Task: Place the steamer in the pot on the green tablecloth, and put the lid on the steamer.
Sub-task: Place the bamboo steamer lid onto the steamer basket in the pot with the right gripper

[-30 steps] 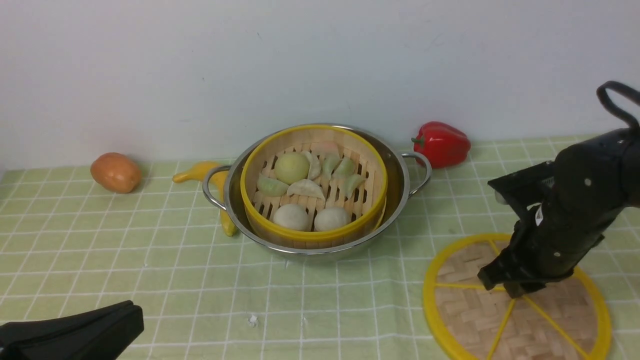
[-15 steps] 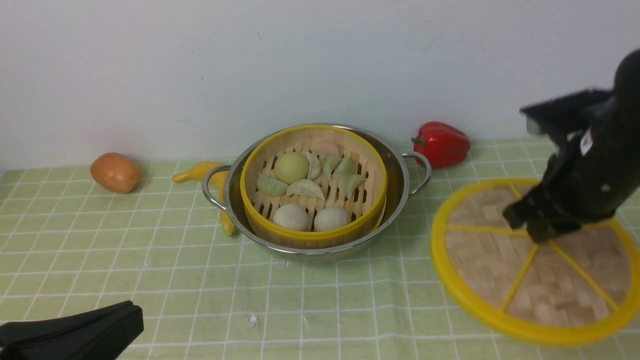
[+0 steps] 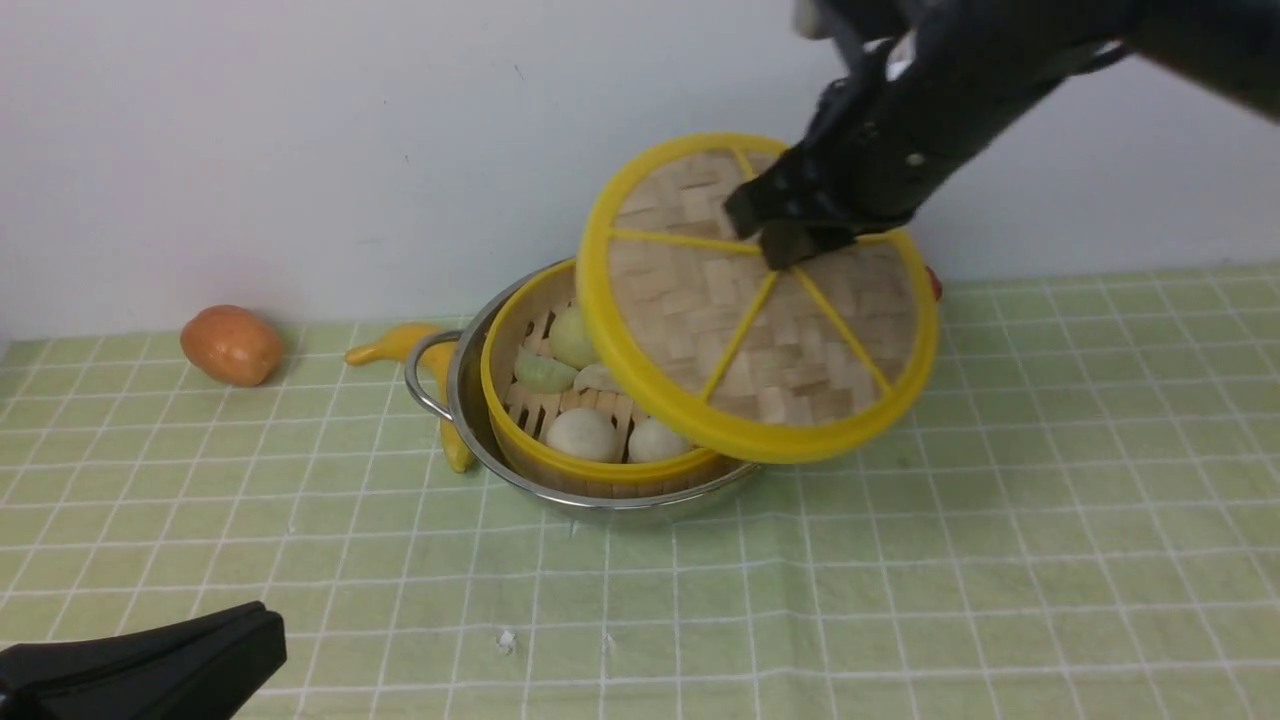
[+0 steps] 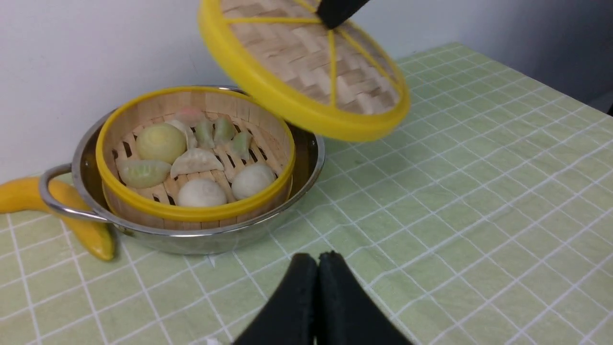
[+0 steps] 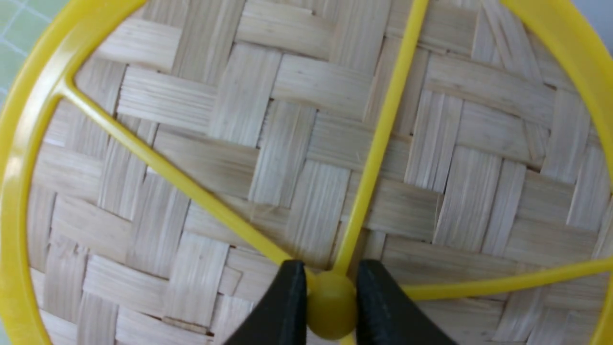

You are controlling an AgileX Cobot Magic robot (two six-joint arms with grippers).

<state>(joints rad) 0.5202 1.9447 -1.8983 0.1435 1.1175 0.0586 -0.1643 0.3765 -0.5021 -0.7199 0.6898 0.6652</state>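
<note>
Two steps to this job & the first looks done: the steamer (image 3: 600, 470) sits inside the pot (image 3: 600, 500), buns & dumplings showing, w/ the pot standing on the green tablecloth (image 3: 900, 560). Step in hand is no. 2, the lid (image 3: 760, 310). It hangs in the air above the pot's right side, tilted, woven face turned toward the robot. The right gripper (image 3: 790, 235) has it by the central knob (image 5: 331, 302), fingers part-closed & pinching the knob from both sides. The left gripper (image 3: 150, 670) is fully closed w/ nothing in it, held up on the robot's side of the pot, well apart from it.

Next move, my guess: carry the lid further left till it's centred over the pot, level it, then lower till lid rim meets steamer rim all round. Only then let go. The tilt is the thing to fix. Coming down skewed, one edge could catch the steamer rim & leave the lid cocked.

Views: front view hides most of the steamer's right half behind the lid, plus nearly all of a red pepper (image 3: 935, 283) beyond the pot's right side. Left wrist view sees under the lid: clear gap btwn lid & steamer, all the food visible, banana (image 4: 28, 201) just beside the pot's left handle. Right wrist view alone shows the pinch on the knob close up, but nothing of pot or steamer
</note>
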